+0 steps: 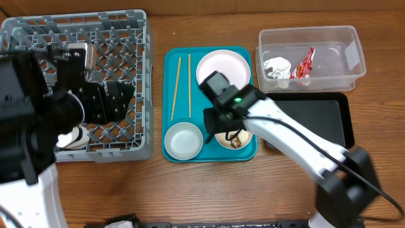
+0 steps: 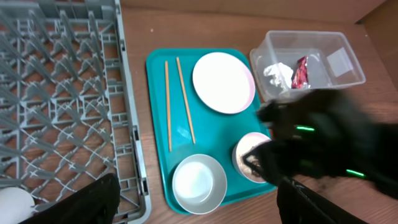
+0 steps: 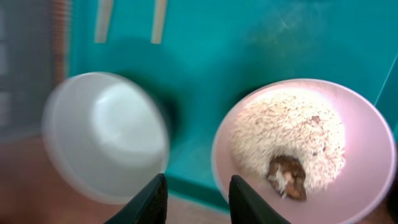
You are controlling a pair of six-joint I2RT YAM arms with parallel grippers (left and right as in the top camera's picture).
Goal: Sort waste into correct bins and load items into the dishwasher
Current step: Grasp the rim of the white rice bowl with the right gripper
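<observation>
Just ahead of the open right hand (image 3: 196, 186) sits the pink rice bowl (image 3: 364, 168), ungripped

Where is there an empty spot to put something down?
The black tray, below the clear bin, is mostly bare. Most of the gray rack is open too. The teal tray is crowded: chopsticks, plate, empty bowl, and rice bowl with the right fingers by it.
</observation>
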